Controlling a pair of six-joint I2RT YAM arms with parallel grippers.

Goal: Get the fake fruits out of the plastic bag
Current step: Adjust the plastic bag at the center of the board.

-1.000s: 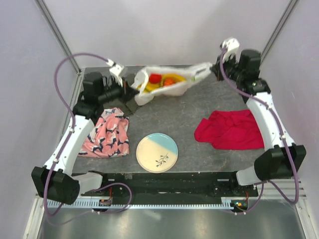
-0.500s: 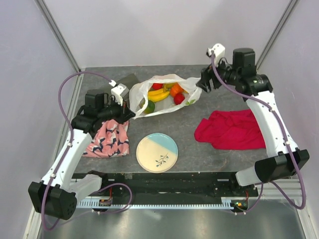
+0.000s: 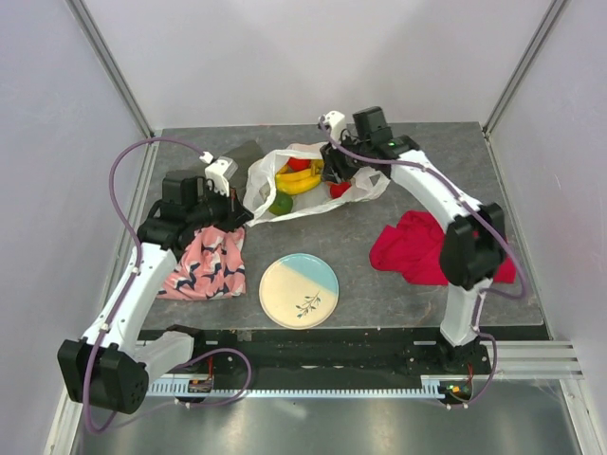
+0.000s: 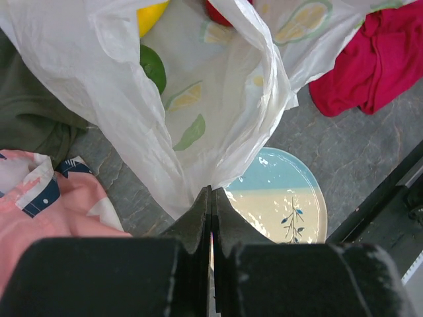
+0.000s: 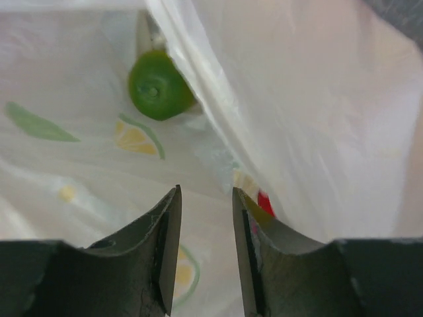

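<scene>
Entry: the fake fruits [image 3: 305, 182] all lay inside the plastic bag [image 3: 308, 207], which sat slumped at the far middle of the table [image 3: 379, 284]. Visible through its open mouth were yellow bananas [image 3: 296, 178], a green round one [image 5: 158, 84] and a red one [image 3: 340, 191]. None was out.

My left gripper [image 4: 211, 193] was clenched on the bag's near edge, with the film pinched between the closed fingers. I judged that this hold anchored the bag and kept its mouth spread.

My right gripper [image 5: 205, 193] was inside the mouth, jaws a little apart and holding nothing. It was aimed toward the green round one but not touching it.

Around the bag:
- a pink patterned cloth [image 3: 204, 256] under my left arm
- a cream-and-blue plate [image 3: 299, 292] nearer the bases
- a red cloth [image 3: 417, 248] to the right

The surface was dark grey and mottled, with pale walls [image 3: 285, 57] around it.
</scene>
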